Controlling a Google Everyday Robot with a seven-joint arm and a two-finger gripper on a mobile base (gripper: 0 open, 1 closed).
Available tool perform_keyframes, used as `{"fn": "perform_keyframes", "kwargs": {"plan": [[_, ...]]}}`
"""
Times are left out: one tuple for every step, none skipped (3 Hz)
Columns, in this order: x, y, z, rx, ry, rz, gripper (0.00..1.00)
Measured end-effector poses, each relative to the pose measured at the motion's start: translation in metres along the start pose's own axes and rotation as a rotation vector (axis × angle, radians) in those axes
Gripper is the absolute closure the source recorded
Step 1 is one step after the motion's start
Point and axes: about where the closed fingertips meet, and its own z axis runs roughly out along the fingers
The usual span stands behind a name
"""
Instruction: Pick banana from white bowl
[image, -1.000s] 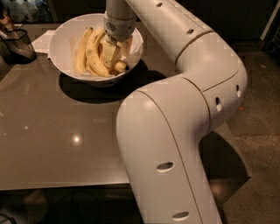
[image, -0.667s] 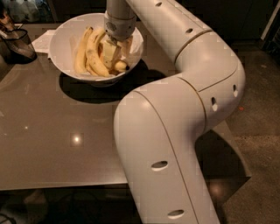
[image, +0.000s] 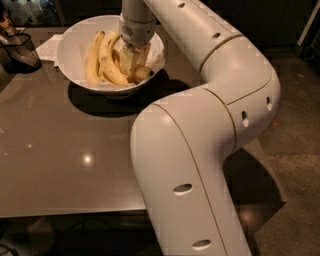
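gripper (image: 131, 61): reaching straight down into the white bowl (image: 67, 37) from above, sitting right of centre, pressing in among the fruit.
grip state: can't tell. The wrist housing and the fruit are covering it, so not clear whether it's clenching or released.
banana (image: 141, 74): lying in the bowl's right half, just in front of and below the gripper, touching or nearly touching it. Plump, strongly curved, w/ blackened tip pointing right toward the rim.
white bowl: sitting on the table (image: 60, 150) at its far left, throwing a dark shadow on the near side.
paper lining (image: 156, 56): crumpled, white, showing along the bowl's right inner wall beside the gripper.
longer bananas (image: 107, 57): two, lying side by side in the left half, leaning up the wall w/ ends toward the far rim. Brown specks showing on the one nearer the gripper.
arm (image: 220, 75): white, rising from bottom centre, bending at right, running back up-left over the bowl.
table: dark, glossy, reflecting a small light spot.
dark container (image: 20, 50): see-through, standing at far left, near the bowl but apart from it.
white sheet (image: 50, 46): lying flat btwn container and bowl.
floor (image: 295, 150): speckled grey, showing at right.
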Motion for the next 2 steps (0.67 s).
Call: {"fn": "perform_keyframes", "kwargs": {"plan": [[0.0000, 0.0000, 0.0000, 0.000, 0.000, 0.000, 1.00], [0.0000, 0.0000, 0.0000, 0.000, 0.000, 0.000, 1.00]]}}
